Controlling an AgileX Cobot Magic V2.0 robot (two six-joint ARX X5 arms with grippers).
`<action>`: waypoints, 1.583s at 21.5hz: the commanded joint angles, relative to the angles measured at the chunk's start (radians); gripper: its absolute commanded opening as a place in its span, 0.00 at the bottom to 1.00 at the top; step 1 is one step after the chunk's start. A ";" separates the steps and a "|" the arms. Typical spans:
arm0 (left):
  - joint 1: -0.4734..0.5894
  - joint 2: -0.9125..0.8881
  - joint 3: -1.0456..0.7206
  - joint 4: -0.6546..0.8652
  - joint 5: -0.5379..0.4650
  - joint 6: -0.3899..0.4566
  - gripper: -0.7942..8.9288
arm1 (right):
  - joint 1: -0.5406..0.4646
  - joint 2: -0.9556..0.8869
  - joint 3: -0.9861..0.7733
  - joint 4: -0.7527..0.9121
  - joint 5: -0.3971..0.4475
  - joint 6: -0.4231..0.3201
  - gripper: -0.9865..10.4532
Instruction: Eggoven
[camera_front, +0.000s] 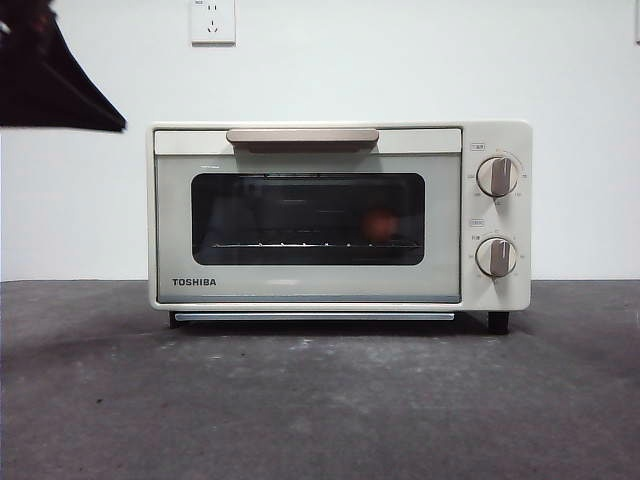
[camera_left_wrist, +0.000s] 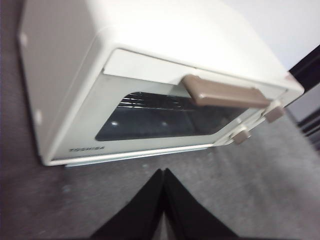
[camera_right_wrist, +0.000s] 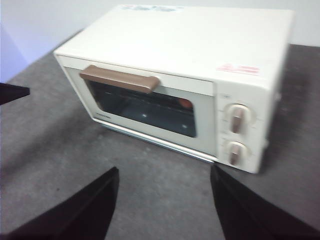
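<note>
The egg (camera_front: 379, 224) sits on the rack inside the oven (camera_front: 340, 215), behind the dark glass, and the door is shut, so it looks put away to cook. The left end effector (camera_left_wrist: 164, 172) is pressed together and holds nothing. The right end effector (camera_right_wrist: 164, 175) is partly open and empty; both hang in front of the oven above the surface (camera_front: 320, 400), apart from the egg.

I am seeing the toaster oven (camera_front: 340, 215) sitting mid-table with its door (camera_front: 308, 228) shut, blocking any way in to the egg (camera_front: 379, 224) lying on the rack behind the glass. The grey table (camera_front: 300, 410) is lying bare on the near side and to both sides of the oven.
</note>
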 joint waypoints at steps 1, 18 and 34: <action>-0.030 -0.092 0.011 -0.065 -0.086 0.097 0.09 | 0.009 -0.010 -0.098 0.158 -0.035 -0.009 0.31; -0.112 -0.383 0.011 -0.325 -0.310 0.182 0.09 | 0.009 -0.014 -0.388 0.594 -0.042 -0.036 0.09; -0.112 -0.382 0.011 -0.337 -0.310 0.179 0.09 | 0.009 -0.014 -0.388 0.594 0.008 -0.035 0.09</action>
